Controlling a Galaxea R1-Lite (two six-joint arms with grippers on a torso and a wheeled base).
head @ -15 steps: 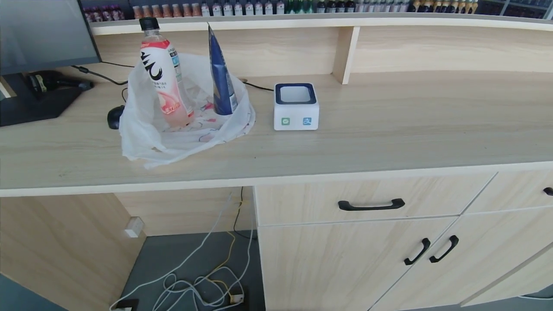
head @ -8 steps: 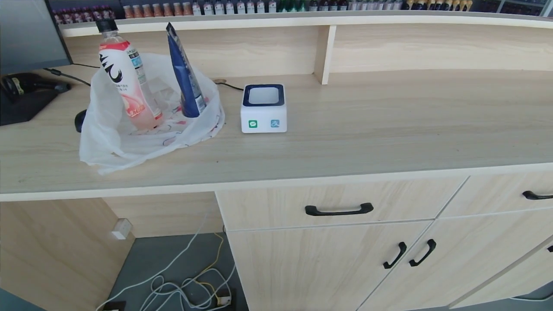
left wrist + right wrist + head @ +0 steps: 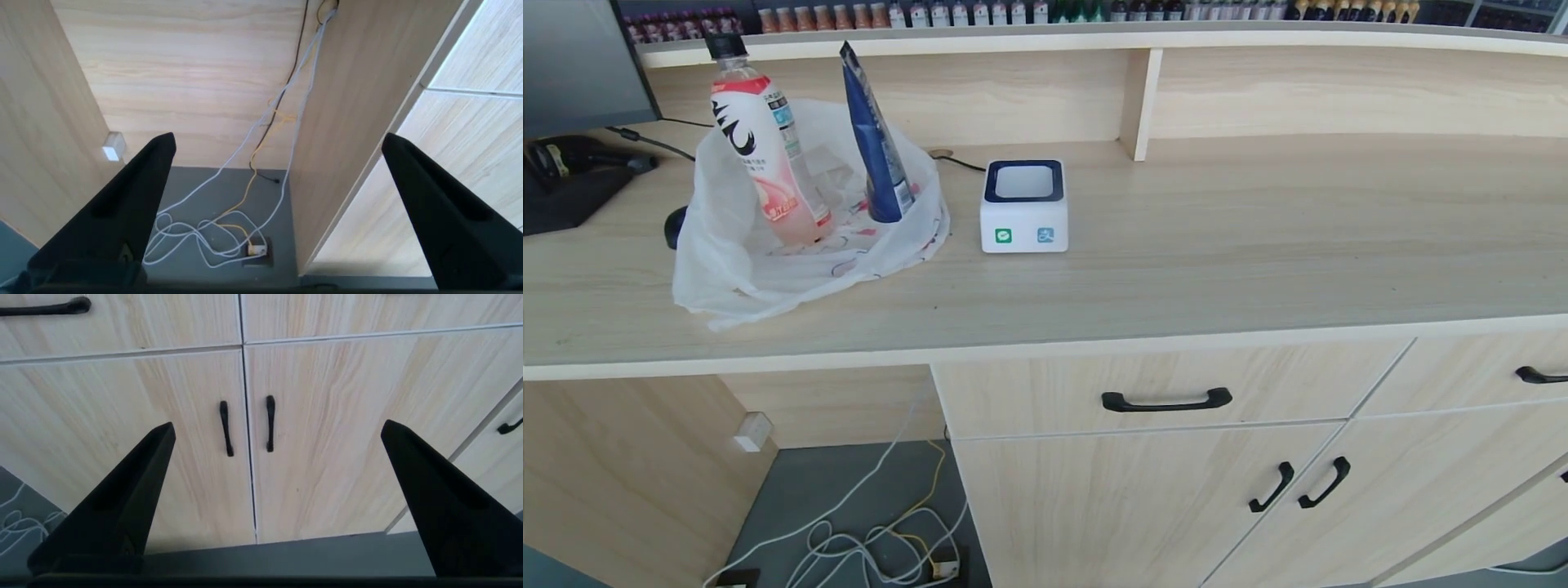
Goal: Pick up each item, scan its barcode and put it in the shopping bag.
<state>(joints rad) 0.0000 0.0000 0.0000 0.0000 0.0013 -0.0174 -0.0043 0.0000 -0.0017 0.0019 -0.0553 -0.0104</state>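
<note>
A white plastic shopping bag (image 3: 735, 269) lies spread open on the left part of the wooden counter (image 3: 1258, 245). Inside it stand a pink-and-white drink bottle (image 3: 764, 155) with a black cap and a tall blue pouch (image 3: 874, 155). Right of the bag sits a white box scanner (image 3: 1023, 214) with a dark-rimmed window on top. My left gripper (image 3: 278, 139) hangs open below counter height, facing the floor gap beside the cabinet. My right gripper (image 3: 278, 425) is open too, facing the cabinet doors. Neither holds anything.
A monitor (image 3: 572, 57), a black hand-held scanner (image 3: 572, 155) and a mouse (image 3: 674, 227) stand at the counter's far left. A raised shelf with a divider (image 3: 1137, 98) backs the counter. Below are a drawer handle (image 3: 1166, 400), door handles (image 3: 245, 425) and floor cables (image 3: 237, 220).
The whole head picture has shifted, so the bag and scanner now appear further left; that is the camera moving. The bottle, pouch, bag and scanner keep their places on the counter.
</note>
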